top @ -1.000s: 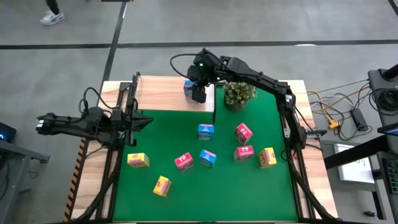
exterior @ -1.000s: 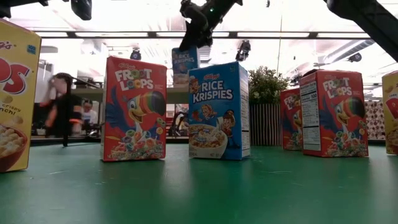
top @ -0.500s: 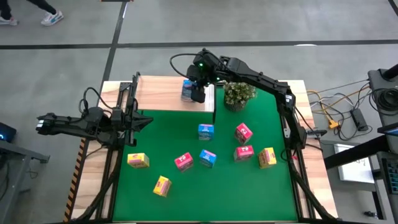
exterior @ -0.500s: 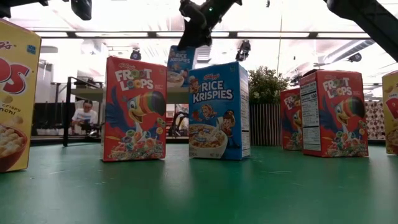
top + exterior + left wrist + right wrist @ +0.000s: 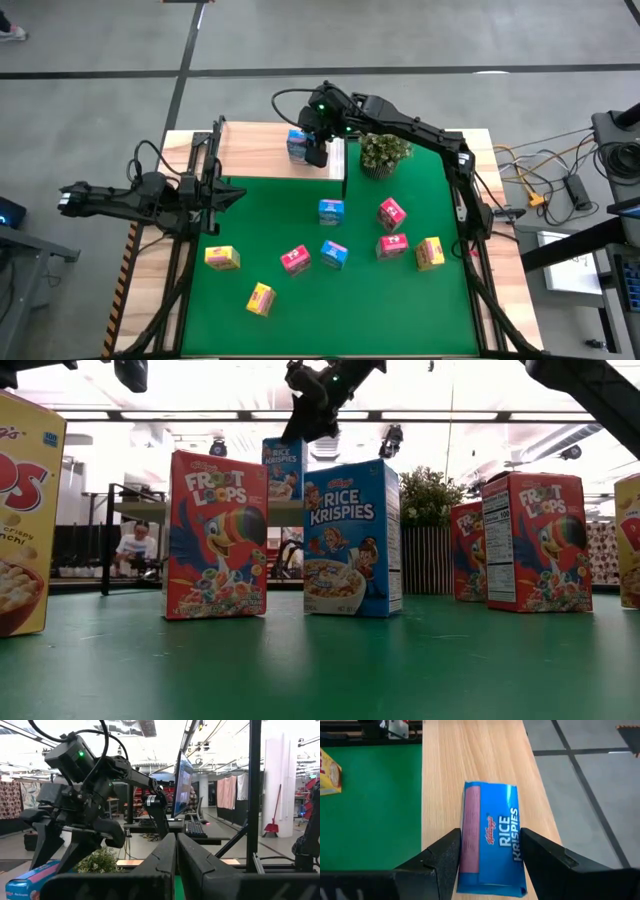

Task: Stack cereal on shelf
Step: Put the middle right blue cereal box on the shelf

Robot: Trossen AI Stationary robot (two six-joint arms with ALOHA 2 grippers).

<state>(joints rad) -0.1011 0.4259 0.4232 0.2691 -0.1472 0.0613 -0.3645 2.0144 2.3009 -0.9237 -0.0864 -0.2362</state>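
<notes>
My right gripper [image 5: 317, 152] hangs over the shelf [image 5: 250, 150], a light-wood board at the table's far side, and is shut on a blue cereal box [image 5: 297, 145]. In the low view this box [image 5: 283, 468] stands upright behind the near boxes. Several more cereal boxes stand on the green mat [image 5: 270, 220]: blue [image 5: 331, 211], pink-red [image 5: 392, 213] and yellow [image 5: 221, 258] among them. My left gripper [image 5: 235, 195] waits shut at the table's left side, touching nothing. My right gripper pinches the blue box near its upper end [image 5: 492, 875] between its two fingers [image 5: 442, 857], one on each of two opposite faces. The fingers come slanting down from the table's right. The box stands upright, its lower end [image 5: 490, 787] at the shelf board.
A small potted plant [image 5: 384, 152] stands just right of the shelf, under my right arm. The shelf board to the left of the held box is bare wood [image 5: 445, 770]. Cables and equipment lie on the floor past the table's right edge.
My right gripper has carried the blue box a little toward the table's left along the shelf. The box, tilted half a second ago, now stands upright.
</notes>
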